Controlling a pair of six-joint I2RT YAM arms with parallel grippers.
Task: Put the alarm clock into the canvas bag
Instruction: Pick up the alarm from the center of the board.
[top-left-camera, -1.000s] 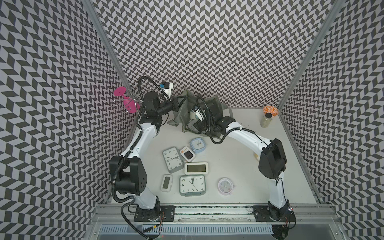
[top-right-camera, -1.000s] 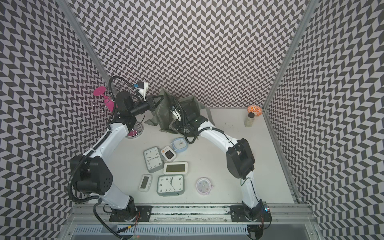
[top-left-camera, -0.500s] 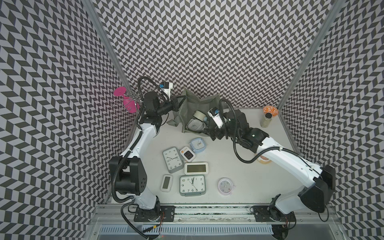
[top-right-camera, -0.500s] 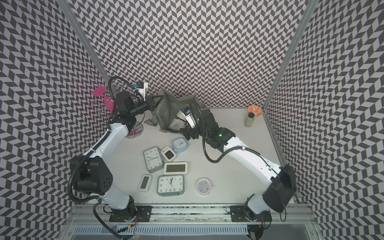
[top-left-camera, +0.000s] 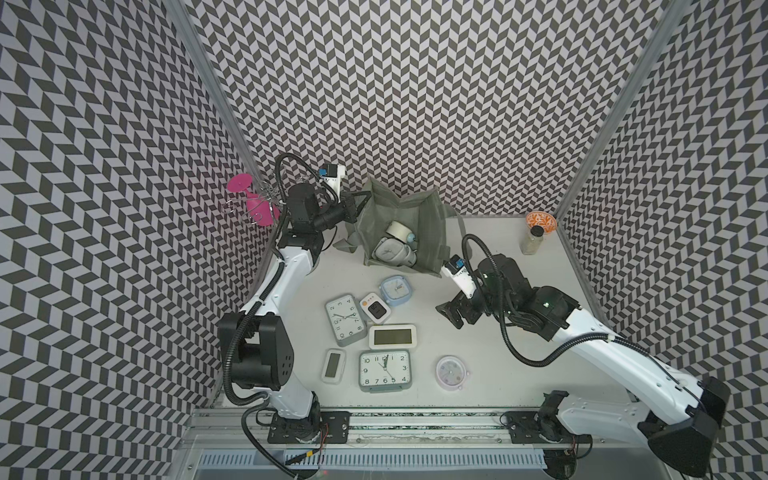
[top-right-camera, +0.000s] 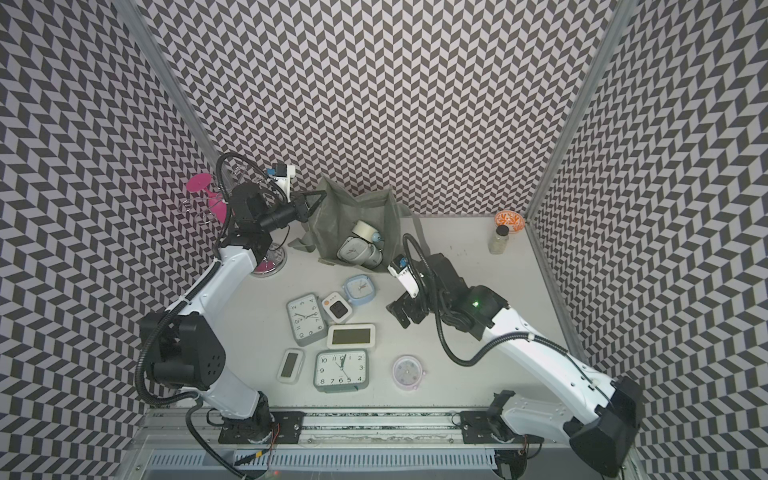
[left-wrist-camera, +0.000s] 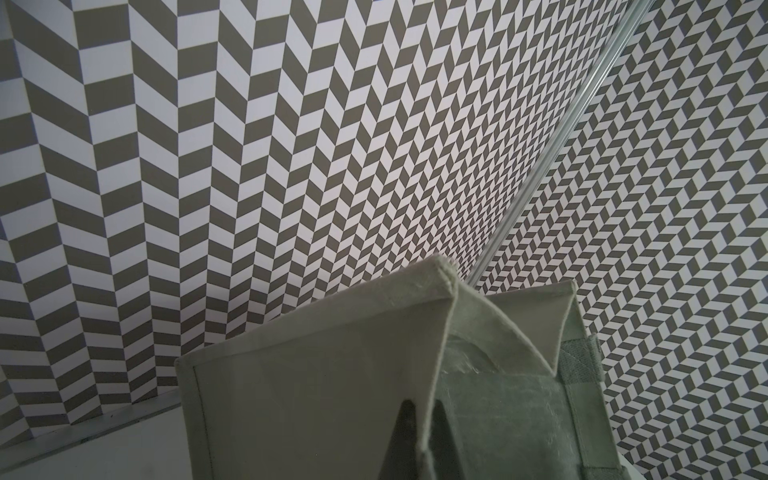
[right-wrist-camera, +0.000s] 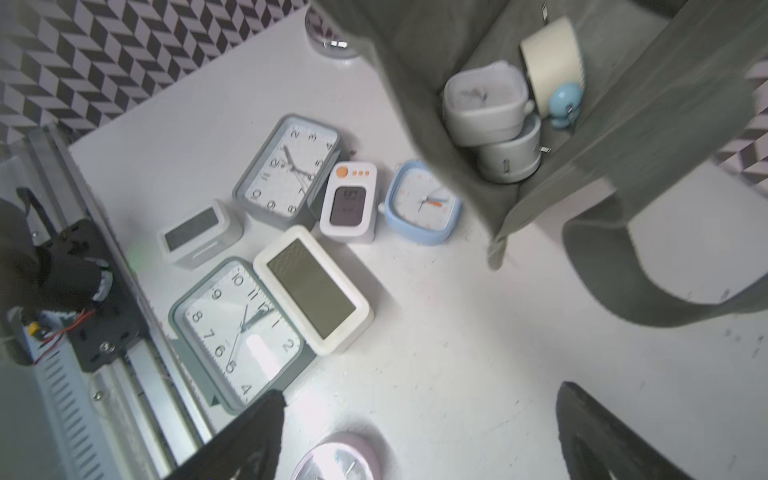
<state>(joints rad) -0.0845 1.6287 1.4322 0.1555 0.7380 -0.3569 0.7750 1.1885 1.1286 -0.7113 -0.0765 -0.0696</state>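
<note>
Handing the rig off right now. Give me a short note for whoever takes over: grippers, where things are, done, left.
Left gripper: jaws shut on the top edge of the canvas bag, holding its mouth open at the back of the table.
Right gripper: jaws open, empty, over the table beside the bag.
Done: several clocks lie inside the bag.
Left: seven clocks on the table; the blue clock is nearest the bag.

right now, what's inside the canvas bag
Inside the canvas bag: a white alarm clock lying on a grey-white clock, a cream round object and a small light-blue piece. The bag's floor and anything beneath them is covered.
</note>
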